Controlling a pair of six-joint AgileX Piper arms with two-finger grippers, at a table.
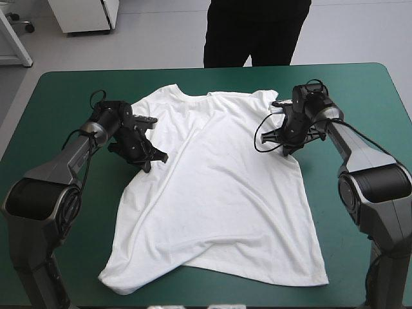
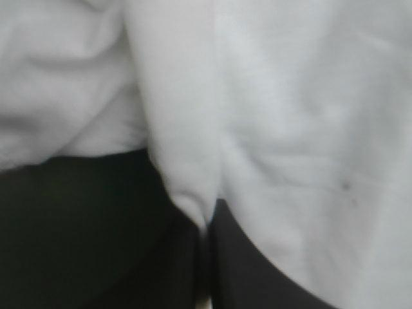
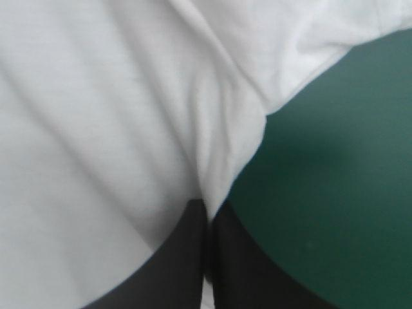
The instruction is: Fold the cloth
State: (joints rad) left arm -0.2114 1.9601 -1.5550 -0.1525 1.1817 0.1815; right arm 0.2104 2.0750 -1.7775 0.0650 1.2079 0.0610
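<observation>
From above, the T-shirt [image 1: 219, 193] lies spread nearly flat across the middle of the teal-green counter [image 1: 360, 90], collar toward the far edge and hem toward the near edge, with long creases running down its front and the near left corner of the hem turned over on itself. The left arm reaches in from the near left corner, elbow low and forearm slanting forward, wrist bent so that the left hand [image 1: 153, 161] points down and inward at the T-shirt's left side just below the sleeve. The right arm comes in from the near right, forearm angled forward and inward, wrist tipped down, and the right hand [image 1: 284, 150] meets the T-shirt's right edge at the sleeve. Both hands sit low, at the cloth. From the left wrist, the left hand [image 2: 205, 222] has its black fingers drawn together to a point, all but closed, with a narrow ridge of the white T-shirt [image 2: 302, 129] nipped at the tip; cloth fills the field ahead of it. From the right wrist, the right hand [image 3: 207, 209] is likewise all but closed, pinching a raised fold of the T-shirt [image 3: 96, 129] right at its edge, with bare counter [image 3: 335, 193] just beside the fingers.
</observation>
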